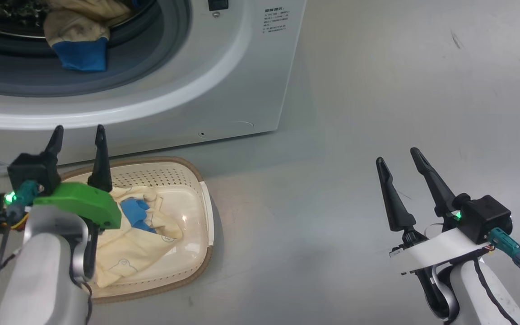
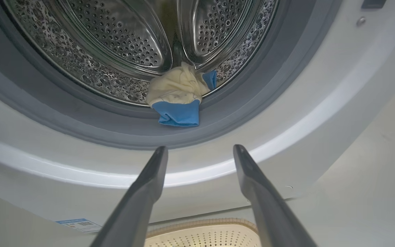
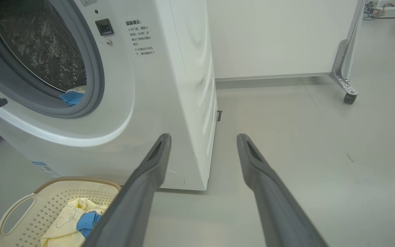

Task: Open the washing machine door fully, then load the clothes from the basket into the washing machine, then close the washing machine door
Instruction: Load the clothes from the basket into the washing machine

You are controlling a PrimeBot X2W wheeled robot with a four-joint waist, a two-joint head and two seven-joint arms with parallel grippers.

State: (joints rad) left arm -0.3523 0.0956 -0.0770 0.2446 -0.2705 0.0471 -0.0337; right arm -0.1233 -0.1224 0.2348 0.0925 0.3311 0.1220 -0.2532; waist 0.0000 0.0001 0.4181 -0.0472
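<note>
My left hand (image 1: 80, 128), wide open and empty, above the basket (image 1: 188, 165); my right hand (image 1: 397, 155) likewise open and empty, but over bare floor. Right wrist view: wheeled partition (image 3: 340, 65) beyond the washing machine (image 3: 170, 85).

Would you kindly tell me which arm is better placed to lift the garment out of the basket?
Left, probably: the left end effector hovers open by the basket holding the garment, while the right end effector stands open over bare floor.

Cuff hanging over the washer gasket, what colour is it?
Bright blue; the cuff shows best in the left wrist view.
</note>
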